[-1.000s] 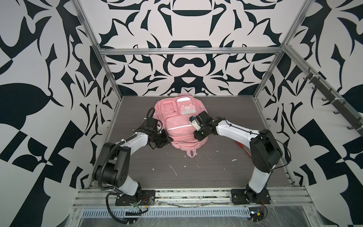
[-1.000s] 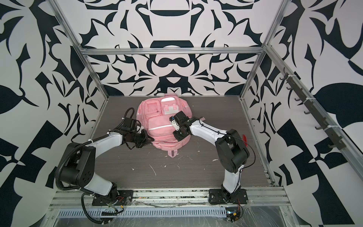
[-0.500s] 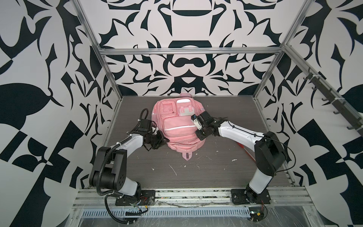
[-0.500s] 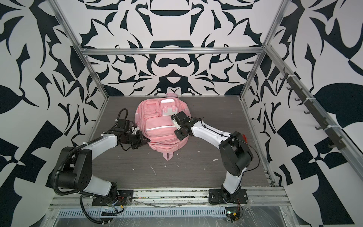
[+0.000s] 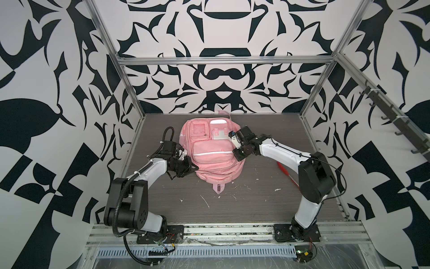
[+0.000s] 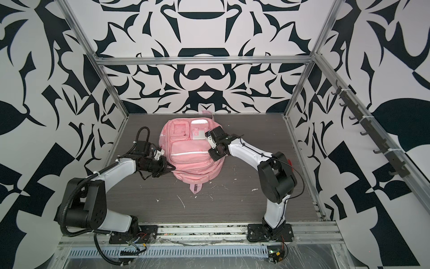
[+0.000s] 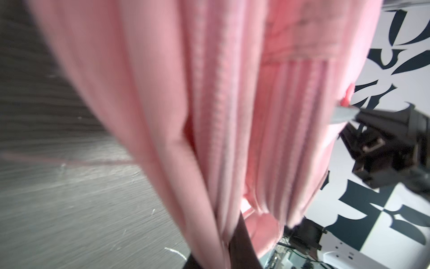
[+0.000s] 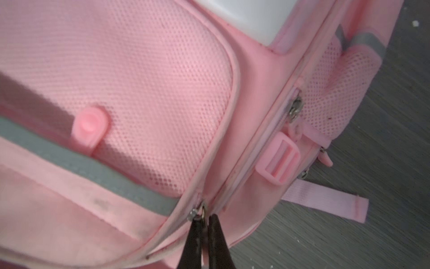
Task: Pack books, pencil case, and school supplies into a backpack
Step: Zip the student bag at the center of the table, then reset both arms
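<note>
Backpack (image 5: 213, 151) lay front-up toward the far edge of the surface (image 5: 256, 205), long axis running far-to-near. We saw the right claw (image 8: 204, 220) pinched shut on the zip pull (image 8: 197, 212) at its right flank, the left claw (image 5: 192, 166) clamped on fabric opposite, bracing, we judged.

One pink backpack (image 5: 213, 160), two robot arms (image 5: 152, 168), one red stick (image 5: 285, 171)
</note>
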### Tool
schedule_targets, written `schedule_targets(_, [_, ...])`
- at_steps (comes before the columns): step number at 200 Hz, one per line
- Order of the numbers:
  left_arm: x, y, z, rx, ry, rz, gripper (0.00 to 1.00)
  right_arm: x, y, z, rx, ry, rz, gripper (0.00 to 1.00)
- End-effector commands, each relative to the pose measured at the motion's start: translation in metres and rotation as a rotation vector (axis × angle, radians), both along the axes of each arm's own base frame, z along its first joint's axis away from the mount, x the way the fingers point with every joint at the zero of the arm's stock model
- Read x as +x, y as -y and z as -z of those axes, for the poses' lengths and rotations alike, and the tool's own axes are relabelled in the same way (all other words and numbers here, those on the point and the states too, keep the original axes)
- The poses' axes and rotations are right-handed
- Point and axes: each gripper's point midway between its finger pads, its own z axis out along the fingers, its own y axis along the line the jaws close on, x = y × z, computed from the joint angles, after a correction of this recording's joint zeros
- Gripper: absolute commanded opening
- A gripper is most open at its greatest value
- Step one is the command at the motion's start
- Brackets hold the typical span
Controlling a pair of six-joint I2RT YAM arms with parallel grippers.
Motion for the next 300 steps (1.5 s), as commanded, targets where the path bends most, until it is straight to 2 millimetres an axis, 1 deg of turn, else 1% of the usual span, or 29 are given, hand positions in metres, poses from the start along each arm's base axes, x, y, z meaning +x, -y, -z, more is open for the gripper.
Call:
schedule_targets(1, [-0.031,-0.025,0.009,0.135,-0.056,0.051,0.0,0.063,0.047,-0.025,-0.09,0.151,0.19,0.0])
schedule_targets(32, [-0.035,-0.019,0.005,0.14,-0.038,0.07,0.0,0.076,0.036,-0.039,-0.053,0.187,0.172,0.0])
schedule_targets(43, [-0.034,-0.02,0.005,0.144,-0.037,0.064,0.0,0.075,0.035,-0.045,-0.04,0.197,0.166,0.0])
schedule_targets(56, [-0.032,-0.023,0.002,0.161,-0.031,0.055,0.0,0.067,0.033,-0.057,-0.013,0.198,0.148,0.0])
schedule_targets(58, [-0.032,-0.023,0.001,0.166,-0.029,0.053,0.01,0.066,0.033,-0.057,-0.011,0.197,0.143,0.02])
schedule_targets(78, [-0.025,-0.032,-0.011,0.221,0.014,0.03,0.55,0.045,0.035,-0.084,0.037,0.241,0.129,0.25])
schedule_targets(87, [-0.022,-0.035,-0.019,0.24,0.04,0.016,0.77,0.036,0.041,-0.097,0.052,0.266,0.141,0.38])
schedule_targets(95, [-0.019,-0.038,-0.026,0.256,0.058,0.001,0.92,0.026,0.047,-0.106,0.057,0.288,0.15,0.55])
schedule_targets(101, [-0.017,-0.04,-0.029,0.266,0.064,-0.009,1.0,0.02,0.053,-0.112,0.057,0.305,0.161,0.68])
schedule_targets(104, [-0.016,-0.041,-0.03,0.271,0.064,-0.016,1.0,0.016,0.057,-0.116,0.059,0.314,0.167,0.73])
schedule_targets(107, [-0.016,-0.042,-0.039,0.269,0.096,-0.023,0.99,0.013,0.059,-0.119,0.061,0.324,0.171,0.77])
schedule_targets(113, [-0.015,-0.044,-0.043,0.278,0.109,-0.038,0.99,0.008,0.065,-0.127,0.062,0.342,0.18,0.91])
schedule_targets(119, [-0.014,-0.046,-0.047,0.289,0.122,-0.048,1.0,0.001,0.069,-0.132,0.063,0.356,0.186,0.98])
schedule_targets(143, [-0.01,-0.061,-0.061,0.368,0.183,-0.09,0.99,-0.021,0.093,-0.154,0.038,0.409,0.221,0.99])
schedule_targets(156, [-0.006,-0.073,-0.069,0.438,0.235,-0.111,0.99,-0.029,0.118,-0.163,-0.015,0.467,0.293,0.99])
schedule_targets(173, [0.001,-0.094,-0.082,0.549,0.324,-0.157,0.99,-0.042,0.146,-0.171,-0.012,0.512,0.387,0.99])
schedule_targets(191, [0.011,-0.097,-0.101,0.537,0.502,-0.214,0.99,-0.053,0.177,-0.173,-0.02,0.546,0.489,0.99])
schedule_targets(203, [0.016,-0.1,-0.114,0.511,0.632,-0.292,0.99,-0.058,0.197,-0.163,-0.056,0.56,0.562,0.99])
schedule_targets(219, [0.017,-0.116,-0.107,0.549,0.68,-0.388,0.99,-0.062,0.231,-0.144,-0.101,0.586,0.74,0.99])
schedule_targets(231, [0.017,-0.133,-0.098,0.634,0.679,-0.444,0.99,-0.067,0.258,-0.133,-0.138,0.639,0.907,0.99])
schedule_targets(238, [0.017,-0.143,-0.092,0.7,0.668,-0.464,0.99,-0.07,0.267,-0.126,-0.146,0.657,0.968,0.99])
schedule_targets(260, [0.017,-0.168,-0.078,0.914,0.649,-0.418,0.99,-0.067,0.278,-0.114,-0.12,0.753,1.013,0.99])
schedule_targets(263, [0.017,-0.173,-0.077,0.946,0.641,-0.427,0.99,-0.066,0.278,-0.113,-0.124,0.772,0.998,0.99])
schedule_targets(264, [0.017,-0.175,-0.076,0.957,0.638,-0.43,0.99,-0.068,0.279,-0.106,-0.144,0.76,0.986,0.99])
schedule_targets(265, [0.017,-0.177,-0.076,0.968,0.634,-0.432,0.99,-0.065,0.278,-0.112,-0.127,0.785,0.985,0.99])
schedule_targets(268, [0.016,-0.181,-0.075,0.995,0.631,-0.439,0.99,-0.063,0.277,-0.112,-0.128,0.806,0.965,0.99])
schedule_targets(278, [0.019,-0.192,-0.068,1.083,0.644,-0.43,0.99,-0.058,0.273,-0.103,-0.135,0.855,0.891,0.99])
schedule_targets(289, [0.023,-0.197,-0.059,1.141,0.682,-0.39,0.99,-0.052,0.272,-0.089,-0.149,0.861,0.825,0.99])
schedule_targets(300, [0.028,-0.194,-0.046,1.148,0.723,-0.345,0.99,-0.047,0.276,-0.07,-0.171,0.812,0.791,0.99])
